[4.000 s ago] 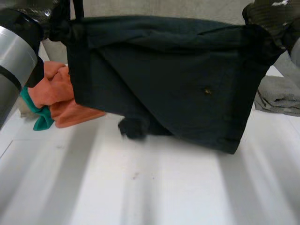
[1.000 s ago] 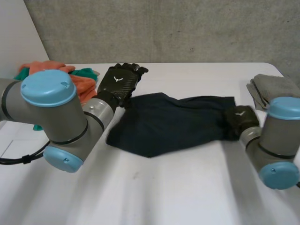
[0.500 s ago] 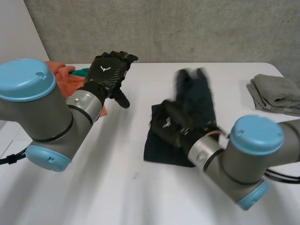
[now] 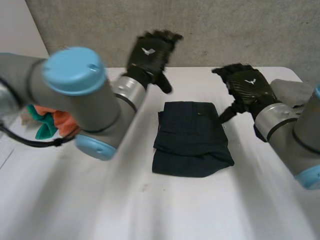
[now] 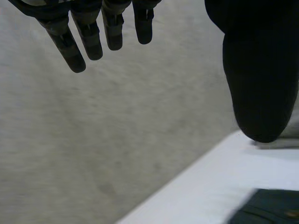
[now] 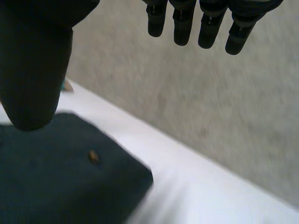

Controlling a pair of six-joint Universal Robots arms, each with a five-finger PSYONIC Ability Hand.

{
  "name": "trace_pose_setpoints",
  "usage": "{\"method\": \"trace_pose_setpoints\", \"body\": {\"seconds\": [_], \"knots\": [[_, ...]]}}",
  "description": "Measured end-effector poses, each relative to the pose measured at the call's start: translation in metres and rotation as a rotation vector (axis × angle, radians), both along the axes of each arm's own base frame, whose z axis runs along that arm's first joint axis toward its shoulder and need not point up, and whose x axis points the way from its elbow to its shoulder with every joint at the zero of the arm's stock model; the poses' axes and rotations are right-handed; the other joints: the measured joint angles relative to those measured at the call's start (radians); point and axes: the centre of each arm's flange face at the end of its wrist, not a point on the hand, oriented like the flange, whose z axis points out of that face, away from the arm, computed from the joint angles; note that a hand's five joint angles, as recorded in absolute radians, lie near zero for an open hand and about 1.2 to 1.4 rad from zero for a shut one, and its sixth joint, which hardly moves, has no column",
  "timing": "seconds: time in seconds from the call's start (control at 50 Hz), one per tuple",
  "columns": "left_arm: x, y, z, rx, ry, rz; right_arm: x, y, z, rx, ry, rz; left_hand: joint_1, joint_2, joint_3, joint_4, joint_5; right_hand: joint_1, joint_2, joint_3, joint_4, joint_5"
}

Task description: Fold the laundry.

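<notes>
We see the dark folded garment lying flat mid-way across the white table, free of both hands. The left hand is up past its far left corner, fingers straight, holding nothing. The right hand hangs near the far right corner, fingers spread, empty too. Orange-and-teal clothes sit by the left arm, a grey cloth at the right.

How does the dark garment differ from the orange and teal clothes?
The dark garment lies folded flat, a neat rectangle; the orange and teal clothes lie crumpled in a heap. The garment shows whole; the left arm partly hides the clothes. Both rest on the white table.
</notes>
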Motion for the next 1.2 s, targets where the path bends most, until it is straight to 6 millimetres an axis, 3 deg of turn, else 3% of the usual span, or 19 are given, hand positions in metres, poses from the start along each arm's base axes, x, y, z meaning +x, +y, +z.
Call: {"method": "trace_pose_setpoints", "body": {"seconds": [0.12,0.28,0.44,0.56,0.66,0.74,0.86,0.96,1.08,1.2], "knots": [[-0.029,0.015,-0.045,0.109,-0.104,-0.108,-0.001,-0.017,-0.021,0.148,0.076,-0.011,0.001,0.002,0.002,0.003,0.000,0.000,0.000,0.000,0.000,0.000],[-0.029,0.016,-0.100,0.257,-0.280,-0.061,0.012,-0.027,-0.061,0.306,0.126,0.063,0.001,0.002,0.002,0.002,0.000,0.000,0.000,0.000,0.000,0.000],[-0.013,0.013,-0.128,0.251,-0.500,0.057,0.015,-0.035,-0.091,0.381,0.157,0.073,0.001,0.002,0.002,0.003,0.000,0.000,0.000,0.000,0.000,0.000],[-0.008,0.015,-0.131,0.223,-0.578,0.092,0.014,-0.036,-0.091,0.375,0.202,0.062,0.001,0.002,0.002,0.003,0.000,0.000,0.000,0.000,0.000,0.000],[-0.011,0.021,-0.111,0.185,-0.558,0.083,0.010,-0.033,-0.067,0.284,0.275,0.050,-0.001,0.000,0.000,0.000,0.000,0.000,0.000,0.000,0.000,0.000],[-0.012,0.024,-0.068,0.111,-0.471,0.073,0.006,-0.023,-0.043,0.187,0.301,0.024,-0.002,0.000,0.000,0.000,-0.001,0.000,0.000,0.000,0.000,0.000],[-0.012,0.029,-0.021,0.008,-0.359,0.029,0.010,0.010,-0.033,0.082,0.316,0.018,-0.002,0.000,0.000,0.000,-0.001,0.000,0.000,0.000,0.000,0.000],[-0.007,0.033,0.009,-0.042,-0.285,-0.083,0.012,0.051,-0.052,0.062,0.345,0.048,-0.002,0.000,0.000,0.000,-0.001,0.000,0.000,0.000,0.000,0.000],[-0.004,0.042,0.024,0.023,-0.203,-0.306,0.016,0.093,-0.085,0.045,0.351,0.106,-0.002,0.000,0.000,0.000,-0.001,0.000,0.000,0.000,0.000,0.000],[0.000,0.050,0.027,0.134,-0.140,-0.465,0.028,0.098,-0.103,-0.041,0.306,0.126,-0.001,0.000,0.000,0.000,0.000,0.000,0.000,0.000,0.000,0.000]]}}
